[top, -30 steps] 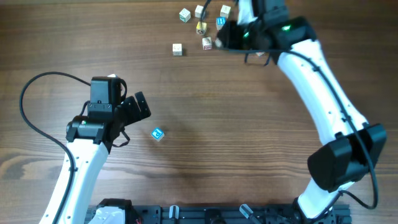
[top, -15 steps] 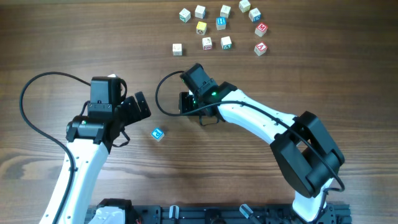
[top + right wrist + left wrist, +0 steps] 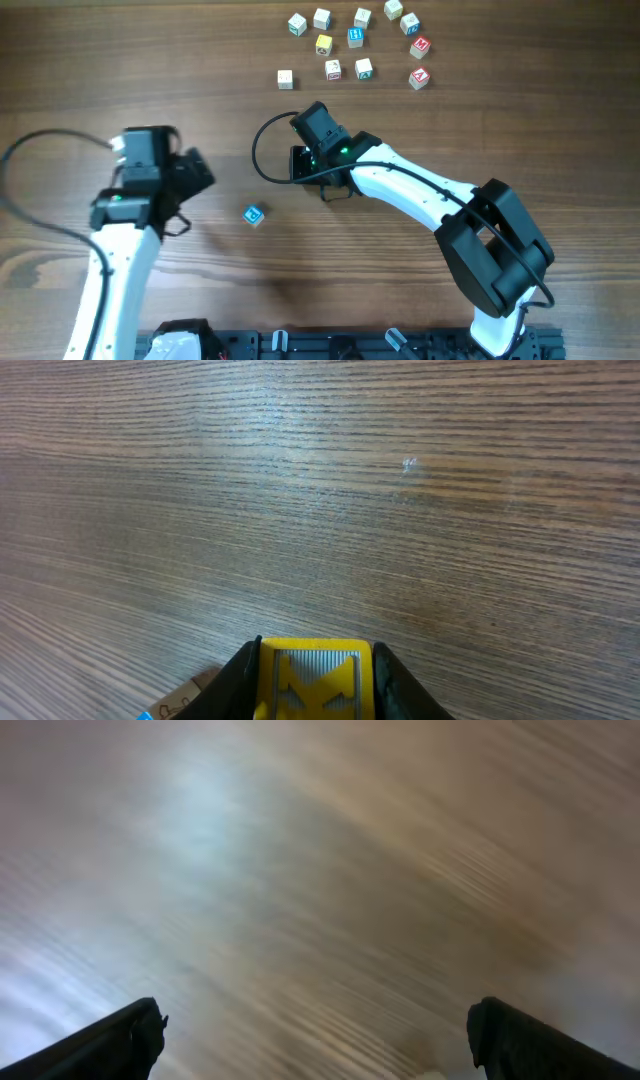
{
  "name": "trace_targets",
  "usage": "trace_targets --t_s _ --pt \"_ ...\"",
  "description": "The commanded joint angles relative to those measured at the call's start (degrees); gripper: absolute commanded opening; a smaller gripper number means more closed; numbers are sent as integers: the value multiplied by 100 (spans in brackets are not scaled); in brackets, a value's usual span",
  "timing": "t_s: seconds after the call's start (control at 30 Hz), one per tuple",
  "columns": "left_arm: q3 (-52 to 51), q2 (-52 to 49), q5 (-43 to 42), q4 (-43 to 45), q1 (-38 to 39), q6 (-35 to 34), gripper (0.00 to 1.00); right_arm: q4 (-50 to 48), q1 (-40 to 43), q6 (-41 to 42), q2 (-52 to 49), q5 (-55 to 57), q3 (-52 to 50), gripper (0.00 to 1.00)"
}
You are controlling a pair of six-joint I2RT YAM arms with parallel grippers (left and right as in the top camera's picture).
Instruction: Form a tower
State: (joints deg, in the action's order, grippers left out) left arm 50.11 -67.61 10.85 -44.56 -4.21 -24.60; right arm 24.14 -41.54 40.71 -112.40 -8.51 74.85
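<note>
Tower (image 3: pixel 254 215): blue letter face up, sits between left gripper (image 3: pixel 195 172) and right gripper (image 3: pixel 300 163), touching neither. Probably light, stiff wooden cubes, tippy if nudged; take by opposite flat sides. Right gripper clenched on yellow-faced cube (image 3: pixel 312 685); left gripper spread wide, empty.

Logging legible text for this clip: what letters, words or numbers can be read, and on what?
"M", cut off: yellow cube.
Tower: white letter on blue top, too small to read.
Loose cubes: letters too small to read.
Nothing else.
</note>
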Motion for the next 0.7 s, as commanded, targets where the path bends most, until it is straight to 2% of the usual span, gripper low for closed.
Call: trace_targets --t_s 0.0,0.1,0.2,0.37,0.57,0.67 --pt "15 63 -343 -210 -1390 -461 100 -22 -9 13 -66 79 -31 20" --pt "15 63 -678 -420 -2339 -459 100 -247 -63 -24 -66 81 -31 20" --pt "15 63 -675 -490 -2796 -459 100 -505 -153 -310 -66 146 -31 21" --pt "15 63 -675 -481 -2822 -459 100 -527 -179 -299 -177 507 -33 21" --pt "15 63 -678 -481 -2822 -459 100 -660 -179 -306 -402 352 -33 29" --pt "15 63 -675 -481 -2822 -459 100 -658 -179 -306 -402 179 -33 42"
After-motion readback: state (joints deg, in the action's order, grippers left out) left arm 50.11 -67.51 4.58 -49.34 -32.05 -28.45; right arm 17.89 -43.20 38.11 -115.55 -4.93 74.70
